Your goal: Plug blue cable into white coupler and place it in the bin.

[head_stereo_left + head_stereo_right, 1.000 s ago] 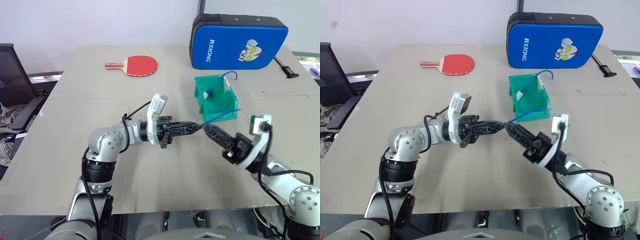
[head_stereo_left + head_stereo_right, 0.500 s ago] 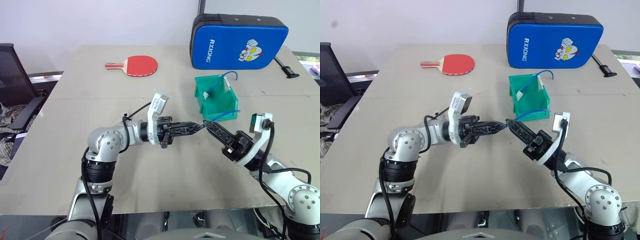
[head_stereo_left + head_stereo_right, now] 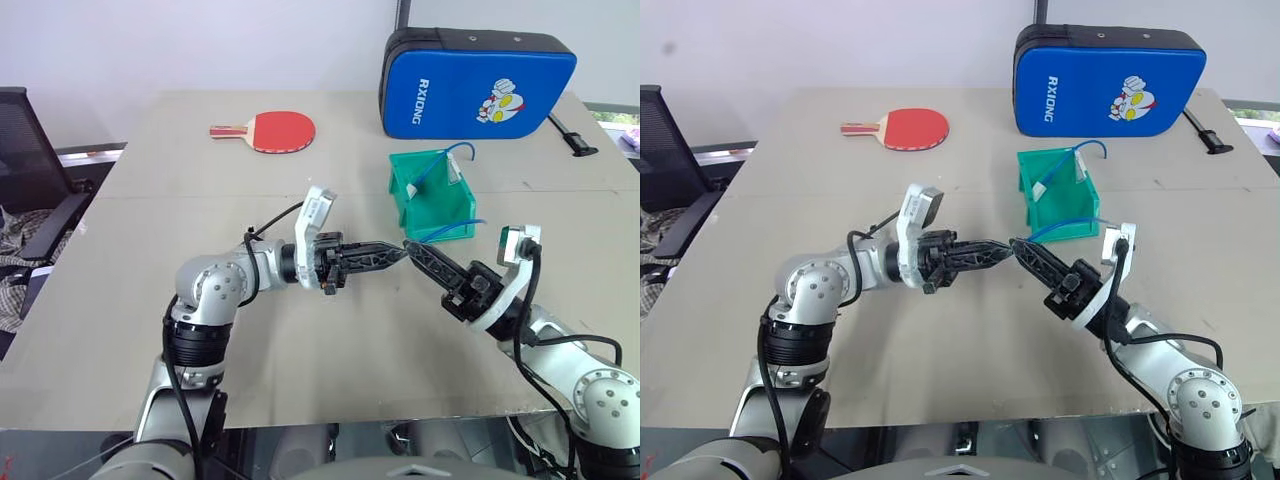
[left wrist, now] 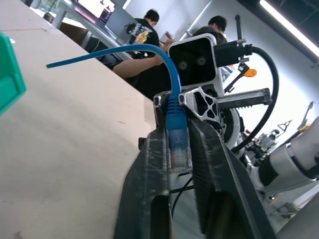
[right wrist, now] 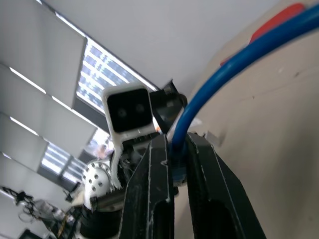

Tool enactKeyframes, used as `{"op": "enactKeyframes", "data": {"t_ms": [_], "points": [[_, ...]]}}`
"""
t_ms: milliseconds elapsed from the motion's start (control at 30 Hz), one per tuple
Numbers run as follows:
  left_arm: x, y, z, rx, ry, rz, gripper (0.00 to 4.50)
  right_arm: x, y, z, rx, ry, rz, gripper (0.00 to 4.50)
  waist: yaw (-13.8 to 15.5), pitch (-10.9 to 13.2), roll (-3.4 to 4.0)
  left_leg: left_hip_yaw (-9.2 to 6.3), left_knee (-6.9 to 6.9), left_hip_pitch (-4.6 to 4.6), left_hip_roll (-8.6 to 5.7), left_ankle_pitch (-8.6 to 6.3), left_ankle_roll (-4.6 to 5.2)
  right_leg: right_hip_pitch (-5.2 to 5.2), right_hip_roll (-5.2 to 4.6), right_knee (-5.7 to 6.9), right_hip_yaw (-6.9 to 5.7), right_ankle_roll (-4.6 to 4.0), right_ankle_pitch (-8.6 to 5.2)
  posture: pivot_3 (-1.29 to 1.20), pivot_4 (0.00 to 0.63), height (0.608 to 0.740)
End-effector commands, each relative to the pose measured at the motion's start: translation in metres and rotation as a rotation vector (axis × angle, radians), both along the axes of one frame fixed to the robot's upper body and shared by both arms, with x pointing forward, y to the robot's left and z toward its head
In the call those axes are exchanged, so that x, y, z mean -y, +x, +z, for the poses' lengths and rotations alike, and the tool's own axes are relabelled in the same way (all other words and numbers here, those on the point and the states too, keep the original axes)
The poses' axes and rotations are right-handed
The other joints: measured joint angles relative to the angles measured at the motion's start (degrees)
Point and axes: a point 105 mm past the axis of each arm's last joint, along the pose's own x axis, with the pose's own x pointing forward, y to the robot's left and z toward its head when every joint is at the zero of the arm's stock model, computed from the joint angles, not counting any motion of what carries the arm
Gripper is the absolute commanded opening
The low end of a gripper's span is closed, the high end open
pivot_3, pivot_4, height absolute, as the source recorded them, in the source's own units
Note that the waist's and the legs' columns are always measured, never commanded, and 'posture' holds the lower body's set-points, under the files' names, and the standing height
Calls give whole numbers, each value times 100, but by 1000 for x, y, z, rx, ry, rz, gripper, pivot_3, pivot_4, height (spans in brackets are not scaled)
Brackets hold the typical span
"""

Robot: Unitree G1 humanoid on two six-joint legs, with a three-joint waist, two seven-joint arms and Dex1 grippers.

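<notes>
Head view, clock bearings taken from where the two grippers meet, at table centre

- office chair (image 3: 22,160) off the table edge at 9 o'clock
- red table-tennis paddle (image 3: 283,130) flat on the table (image 3: 330,350) at 11 o'clock, well apart from everything else
- left gripper (image 3: 398,251) comes in from 9 o'clock, roughly level, tip to tip with the other one. In its wrist view the clear plug of the blue cable (image 4: 174,117) sits between its two fingers (image 4: 149,169), and both are opening, so I read it as letting go of the plug
- right gripper (image 3: 410,247) comes in from 4 o'clock, angled up toward the left one. It is closed, and its wrist view shows the blue cord pinched between its fingers (image 5: 204,164) just behind the plug
- from the pinch the cable runs off toward 2 o'clock, crossing the front of the bin (image 3: 440,205) in the air above the table
- the green bin stands on the table at 1 o'clock, near the grippers, open top. More blue cord arcs up out of it, and I cannot tell if it is the same cable
- blue padded case (image 3: 478,82) with a cartoon print stands at the far edge, 1 o'clock, beyond the bin
- people are seated in the background of the left wrist view
</notes>
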Motion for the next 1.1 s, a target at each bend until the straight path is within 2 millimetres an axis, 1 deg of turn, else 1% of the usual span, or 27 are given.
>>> {"op": "enactKeyframes", "data": {"t_ms": [33, 67, 133, 233, 333, 367, 400, 467, 533, 600, 667, 800, 967, 1100], "points": [[-4, -2, 10, 65, -11, 34, 2767, 1, 0, 6, 47, -7, -10, 0, 4, 0, 0, -1, 0, 0, 0, 0, 0, 0, 0, 0, 0, 0, 0, 0, 150, 731], [-7, -1, 9, 60, -10, 47, 3323, 3, 2, 6, 49, -10, -18, 0, 4, 0, 0, 0, 0, 0, 0, 0, 0, 0, 0, 0, 0, 0, 0, 0, 150, 731], [-22, 0, 7, 53, 16, 107, 4242, 8, 6, 4, 56, -21, -49, 0, -19, 0, 0, 1, 0, 0, 1, 0, 0, 0, 0, 0, 2, 0, 0, 0, 150, 731], [-51, 7, 0, 84, 79, 252, 4242, 14, 11, 3, 68, -35, -78, 0, -46, 0, 0, 0, -3, 3, 4, 0, 0, -1, 2, 0, 2, 0, 0, 0, 150, 731], [-80, 24, -3, 192, 143, 458, 4242, 18, 12, 0, 70, -44, -94, 0, -49, 1, 1, -1, -6, 4, 6, 0, 0, -2, 3, 0, -1, -1, -1, 0, 150, 731], [-92, 31, -4, 223, 172, 531, 4242, 18, 13, 0, 70, -43, -98, 0, -28, 1, 0, -2, -6, 3, 6, 0, 0, -2, 2, 0, -2, -1, -1, 0, 150, 731], [-110, 40, -5, 284, 220, 636, 4242, 19, 13, -1, 69, -42, -102, 0, -10, 1, 0, -1, -6, 2, 5, 0, 0, -2, 0, 0, -2, -1, -1, 0, 150, 731], [-139, 49, -3, 391, 301, 789, 4242, 21, 13, -2, 68, -44, -107, 0, 13, 0, 0, 2, -5, 3, 4, 0, 0, -1, -2, -2, 0, -1, 0, 0, 150, 731], [-154, 51, -5, 455, 358, 867, 4242, 21, 13, -4, 66, -50, -107, 0, 13, 0, 0, 6, -6, 3, 5, 0, 0, -1, -3, -3, 3, -5, 2, 0, 150, 731], [-166, 54, -16, 500, 437, 921, 4242, 20, 14, -6, 64, -53, -103, 0, 17, 0, 0, 8, -6, 1, 5, 0, 0, -2, -7, -6, 2, -10, 5, 0, 150, 731], [-178, 61, -26, 522, 516, 979, 4242, 18, 14, -7, 64, -58, -96, 0, 31, 0, -1, 7, -7, -2, 3, 0, 0, -1, -14, -7, -1, -12, 6, 0, 150, 731], [-189, 71, -37, 502, 583, 1003, 4242, 16, 15, -8, 67, -72, -87, 0, 24, 1, -3, 8, -6, -3, 2, 0, 0, -1, -15, -7, -3, -8, 5, 0, 150, 731], [-192, 79, -49, 482, 621, 914, 4242, 17, 14, -10, 66, -89, -92, 0, 18, 0, -4, 5, -7, -3, 4, 0, 0, -1, -13, -6, -9, -7, 5, 0, 150, 731], [-194, 93, -56, 493, 671, 852, 4242, 17, 11, -11, 65, -107, -95, 0, 22, 0, -4, 5, -7, -2, 4, 0, 0, -2, -12, -5, -10, -10, 7, 0, 150, 731]]}}
